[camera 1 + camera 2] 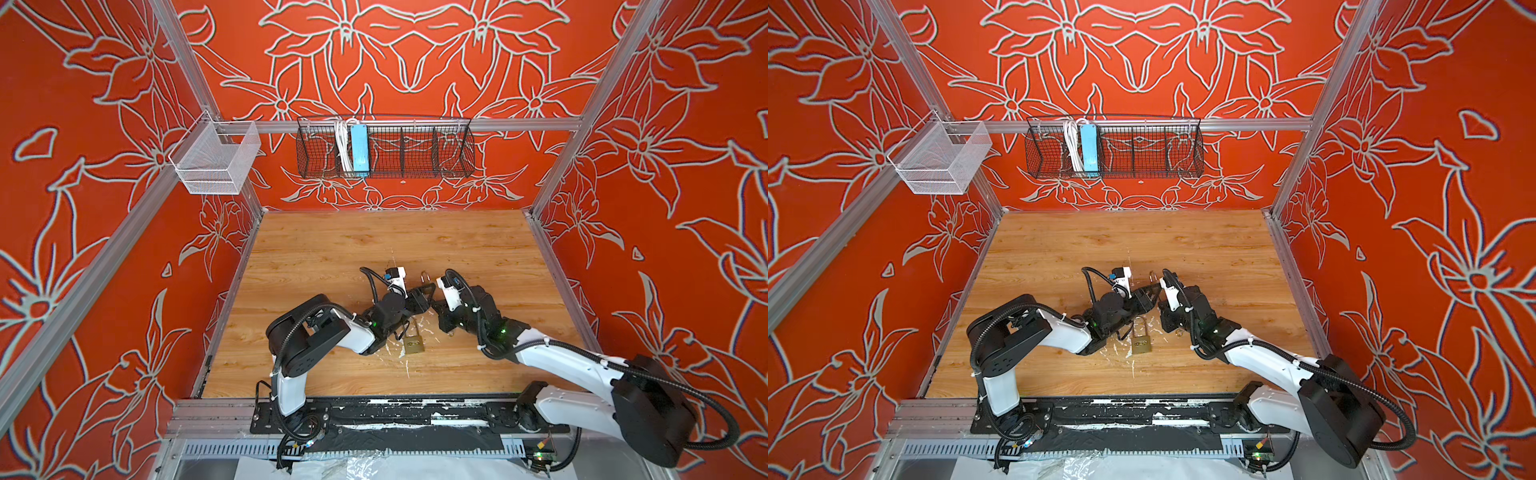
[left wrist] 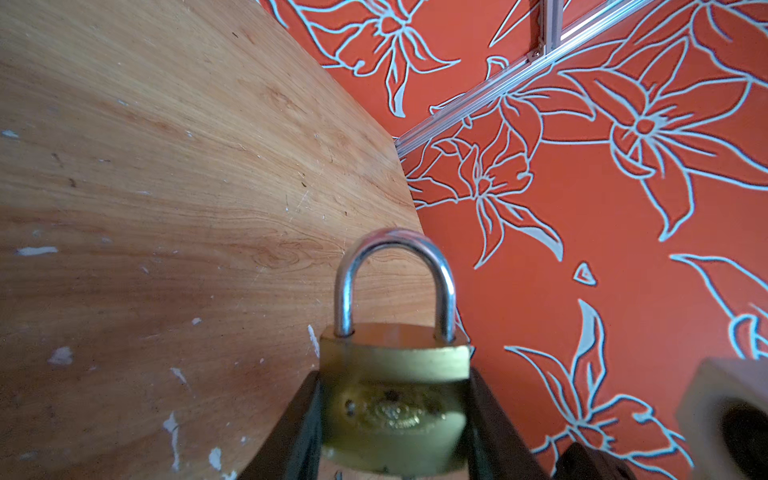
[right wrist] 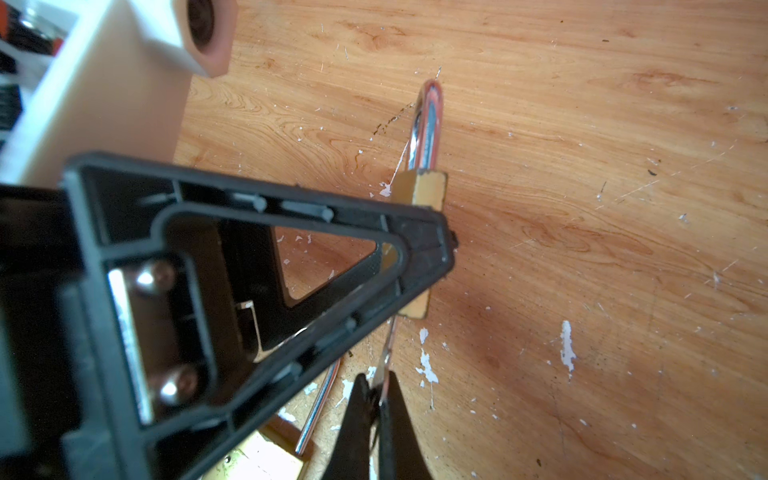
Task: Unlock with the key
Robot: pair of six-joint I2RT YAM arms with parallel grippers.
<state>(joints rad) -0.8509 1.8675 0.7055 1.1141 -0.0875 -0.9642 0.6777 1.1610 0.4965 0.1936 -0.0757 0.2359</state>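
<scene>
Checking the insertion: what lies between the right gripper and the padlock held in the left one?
In the right wrist view, only the key, seen edge-on, running from the right gripper toward the padlock's base.

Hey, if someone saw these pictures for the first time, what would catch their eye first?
The red flowered walls all round. Above the table, the left pincer clamps a brass padlock while the right pincer holds a key to its base. A second padlock lies flat between the arms.
</scene>
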